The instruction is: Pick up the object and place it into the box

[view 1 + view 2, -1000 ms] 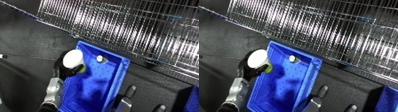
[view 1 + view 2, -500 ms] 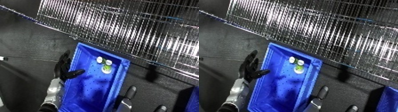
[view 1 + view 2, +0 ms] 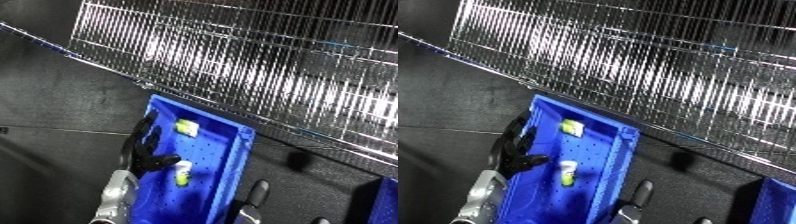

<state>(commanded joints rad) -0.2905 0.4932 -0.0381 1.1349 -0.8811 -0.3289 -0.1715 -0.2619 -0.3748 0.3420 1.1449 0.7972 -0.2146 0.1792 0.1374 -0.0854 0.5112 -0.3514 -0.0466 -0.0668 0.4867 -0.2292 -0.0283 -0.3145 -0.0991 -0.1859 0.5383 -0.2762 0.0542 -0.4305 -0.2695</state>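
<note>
A blue bin [image 3: 233,165] sits on the dark table in the middle of the view. Inside it lie two small white and yellow-green objects: one [image 3: 182,173] on the bin's floor near the middle, the other [image 3: 187,127] close to the far wall. My left hand [image 3: 142,150] hangs over the bin's left rim, open, fingers spread upward and thumb pointing right toward the nearer object, holding nothing. My right hand [image 3: 256,192] is out of view.
A tall wire-mesh panel [image 3: 266,65] runs diagonally behind the bin, close to its far wall. The corner of a second blue bin [image 3: 780,197] shows at the lower right. Dark table surface [image 3: 53,110] lies to the left of the bin.
One second ago my left hand held a round white and green object over the bin's left rim. It has since opened, and the object now lies on the bin's floor.
</note>
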